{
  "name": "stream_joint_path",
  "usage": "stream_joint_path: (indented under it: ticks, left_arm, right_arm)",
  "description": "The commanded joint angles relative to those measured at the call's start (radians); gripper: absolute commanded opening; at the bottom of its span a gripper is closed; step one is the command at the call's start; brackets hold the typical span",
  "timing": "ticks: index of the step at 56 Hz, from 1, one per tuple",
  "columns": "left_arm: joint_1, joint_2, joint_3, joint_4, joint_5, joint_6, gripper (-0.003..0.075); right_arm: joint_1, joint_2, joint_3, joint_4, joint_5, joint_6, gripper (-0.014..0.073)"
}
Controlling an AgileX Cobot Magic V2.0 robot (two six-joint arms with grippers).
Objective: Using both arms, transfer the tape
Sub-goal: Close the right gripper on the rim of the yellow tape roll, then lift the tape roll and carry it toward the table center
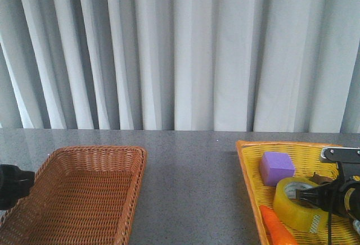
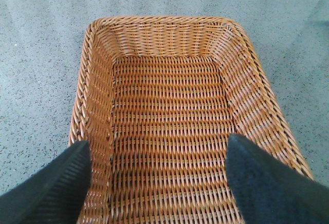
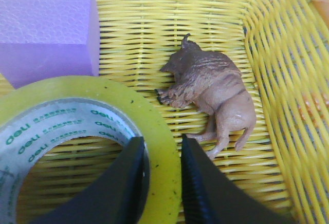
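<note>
Tape (image 3: 77, 126) lying flat in the yellow tray (image 1: 253, 183) at the right of the desk (image 1: 191, 166), near its front, white printed core facing up. Wall of the roll pinched by the right claw (image 3: 160, 183): one finger inside the core, the other outside on the yellow band, pressed in on the rim. Purple block (image 1: 277, 167) just beyond the roll, touching or nearly so. Brown toy animal (image 3: 211, 93) on its side close by, toward the tray's far right. Orange object (image 1: 277, 228) beside the roll at the near left edge.

Over at the left, wicker basket (image 2: 175, 131) with nothing in it, left claw (image 2: 159, 183) spread wide above its near end, holding nothing.

Judged step: lifting the roll out for a handover. Best done by rising straight up before travelling left, keeping the pinch firm so the roll cannot swing or slip, and clearing the block and tray wall.
</note>
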Motion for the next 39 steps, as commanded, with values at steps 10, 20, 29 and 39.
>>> stream_joint_path:
  ticks: [10,20,29,39]
  left_arm:
    - [-0.006,-0.018,-0.034,-0.011,-0.063,-0.01,0.0536]
    - [-0.006,-0.018,-0.034,-0.011,-0.063,-0.01,0.0536]
    - [-0.006,-0.018,-0.034,-0.011,-0.063,-0.01,0.0536]
    - [-0.006,-0.018,-0.034,-0.011,-0.063,-0.01,0.0536]
  right_arm:
    - [-0.006,-0.042,-0.044,-0.044,0.046,-0.018,-0.0008]
    - [-0.006,-0.074,-0.087,-0.044,0.045,-0.018,-0.0008]
    - [-0.006,-0.126,-0.15,-0.044,0.026,-0.018,-0.0008]
    - [-0.006,-0.189,-0.219,-0.044,-0.135,-0.018,-0.0008]
